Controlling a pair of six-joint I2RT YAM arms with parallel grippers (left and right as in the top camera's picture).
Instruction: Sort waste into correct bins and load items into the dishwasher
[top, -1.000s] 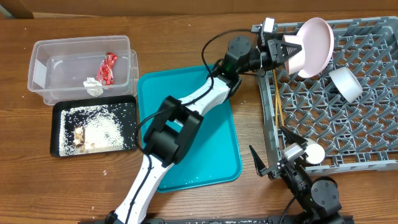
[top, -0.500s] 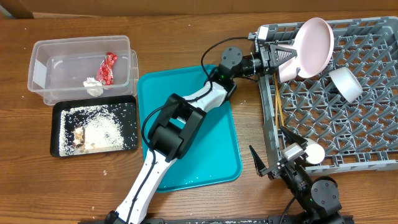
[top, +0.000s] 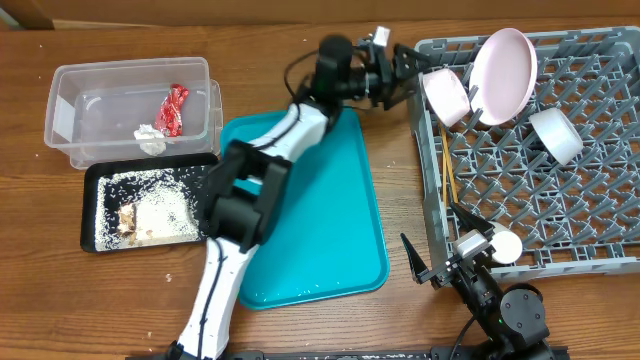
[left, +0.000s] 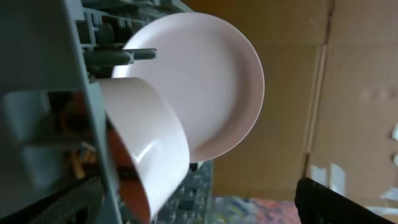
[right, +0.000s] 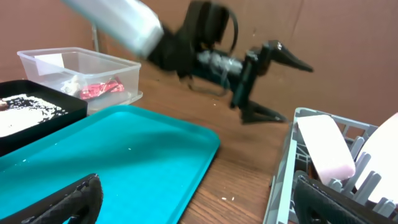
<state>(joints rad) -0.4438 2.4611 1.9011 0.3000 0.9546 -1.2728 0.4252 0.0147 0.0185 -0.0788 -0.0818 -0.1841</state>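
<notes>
Bowl (top: 447, 97) sits tilted in the grey rack (top: 600, 200) beside the upright plate (top: 503, 76), clear of the left gripper (top: 410, 78), whose jaws stand wide just outside. Right gripper (top: 432, 238) jaws likewise wide, empty. We judge loading near done; next, withdraw the left arm cleanly.

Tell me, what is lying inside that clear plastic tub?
A red crinkled wrapper and a small crumpled white napkin lie on the bottom of the clear tub. Anything beneath those two pieces is covered, so I cannot tell.
</notes>
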